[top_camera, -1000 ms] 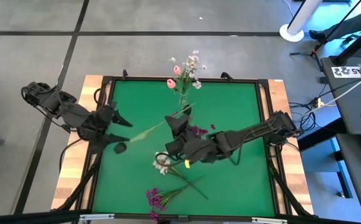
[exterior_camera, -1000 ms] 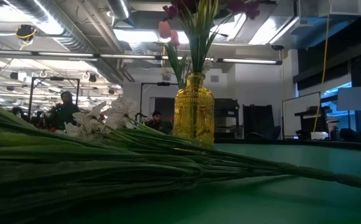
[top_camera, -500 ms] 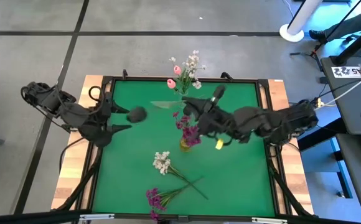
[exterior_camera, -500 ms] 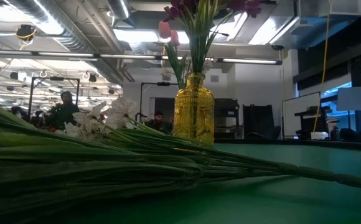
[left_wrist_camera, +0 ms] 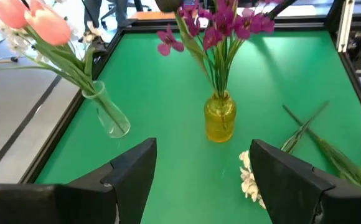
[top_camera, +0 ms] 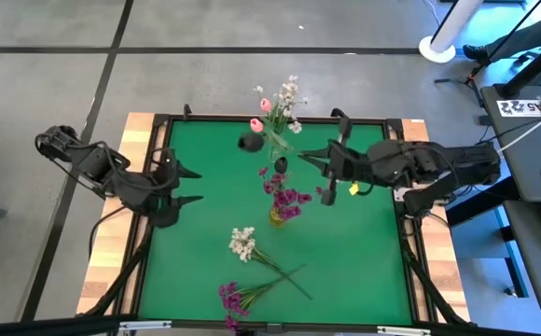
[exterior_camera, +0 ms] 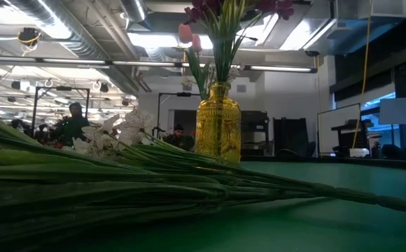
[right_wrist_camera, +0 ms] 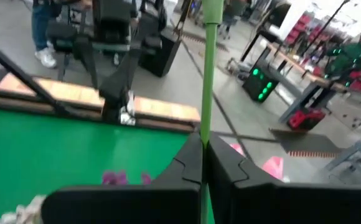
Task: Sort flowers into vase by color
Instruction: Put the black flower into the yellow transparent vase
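Observation:
My right gripper (top_camera: 306,155) hovers over the far half of the table, shut on a thin green stem (right_wrist_camera: 208,62). The sprig reaches toward the table's left and ends in a dark head (top_camera: 249,142) beside the clear vase (top_camera: 272,149), which holds pink tulips and white blossoms. A yellow vase (top_camera: 278,217) stands mid-table with purple blossoms (left_wrist_camera: 220,25). One white sprig (top_camera: 242,243) and one purple sprig (top_camera: 233,297) lie flat near the near edge. My left gripper (top_camera: 196,187) waits open at the table's left side, facing both vases. My right gripper pinches the green stem (right_wrist_camera: 208,127) between its two fingers (right_wrist_camera: 190,163), which lie across it. It comes level from the table's right. The sprig is lifted clear of the table, and its dark head points toward the clear vase.
Crossed green stems (top_camera: 287,275) lie on the mat by the two loose sprigs and fill the low view's foreground (exterior_camera: 154,189). A raised black frame (top_camera: 396,126) rims the green mat. People and furniture stand in the room beyond the table.
My right gripper has drawn back from the table's middle toward the far right and risen, carrying the sprig. The sprig's head has swept from beside my left gripper across to the clear vase at the far edge.

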`<move>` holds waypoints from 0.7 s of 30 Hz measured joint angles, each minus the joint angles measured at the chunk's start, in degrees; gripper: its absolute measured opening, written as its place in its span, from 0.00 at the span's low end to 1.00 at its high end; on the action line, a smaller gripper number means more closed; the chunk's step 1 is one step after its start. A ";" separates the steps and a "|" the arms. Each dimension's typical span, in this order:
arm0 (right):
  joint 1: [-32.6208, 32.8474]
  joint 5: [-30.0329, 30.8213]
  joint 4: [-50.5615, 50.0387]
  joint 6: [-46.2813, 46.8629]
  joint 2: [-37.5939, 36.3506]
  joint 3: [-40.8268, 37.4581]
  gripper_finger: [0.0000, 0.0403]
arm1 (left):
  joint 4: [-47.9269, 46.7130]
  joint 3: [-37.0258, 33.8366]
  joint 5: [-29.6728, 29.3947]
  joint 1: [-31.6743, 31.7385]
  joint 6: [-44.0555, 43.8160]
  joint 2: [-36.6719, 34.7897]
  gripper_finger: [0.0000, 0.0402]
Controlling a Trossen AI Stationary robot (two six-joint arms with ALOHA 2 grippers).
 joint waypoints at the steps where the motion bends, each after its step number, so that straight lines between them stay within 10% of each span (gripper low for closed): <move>1: -0.31 -0.16 0.71 0.66 -1.33 -2.39 0.01 | 0.26 -0.59 0.02 0.00 -0.02 0.00 0.63; 21: -4.60 -4.86 60.54 4.28 -34.74 -64.59 0.01 | 7.57 -2.01 0.02 0.00 3.09 0.00 0.63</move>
